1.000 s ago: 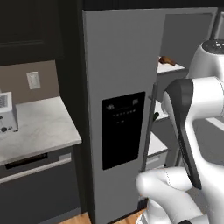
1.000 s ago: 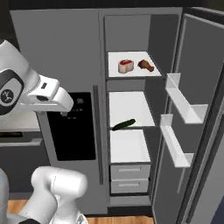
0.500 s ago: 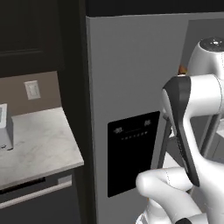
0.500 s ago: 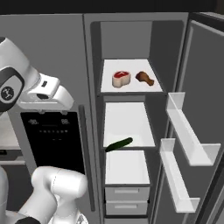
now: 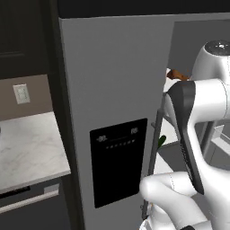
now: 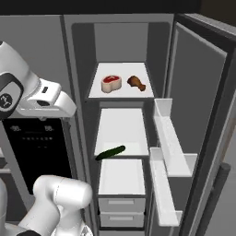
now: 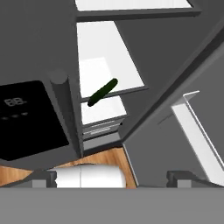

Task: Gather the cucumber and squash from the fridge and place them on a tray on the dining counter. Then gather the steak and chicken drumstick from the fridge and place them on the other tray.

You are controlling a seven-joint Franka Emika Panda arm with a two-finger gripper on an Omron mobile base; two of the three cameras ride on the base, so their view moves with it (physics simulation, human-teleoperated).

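The fridge [image 6: 198, 106] stands with its right door swung open and its left door [image 5: 112, 81] shut. On the top shelf lie the steak [image 6: 111, 84] and, to its right, the chicken drumstick [image 6: 136, 82], whose tip peeks past the door edge [image 5: 177, 74]. The cucumber [image 6: 110, 152] lies at the front left of the middle shelf and shows as a dark green stick [image 7: 103, 92] in the hand view. My gripper [image 7: 113, 178] is open and empty, well short of the shelves and pointing down at the cucumber. The squash, both trays and the dining counter are out of view.
White door bins [image 6: 170, 138] jut from the open door on the right. Two drawers [image 6: 120, 207] sit at the fridge bottom. The left door's handle [image 7: 65, 109] and black dispenser panel [image 5: 119, 166] are close by. A marble counter [image 5: 27, 152] lies to the left.
The whole scene has grown larger as the base drove closer to the fridge. The food on the shelves has not moved. The gripper stays open.
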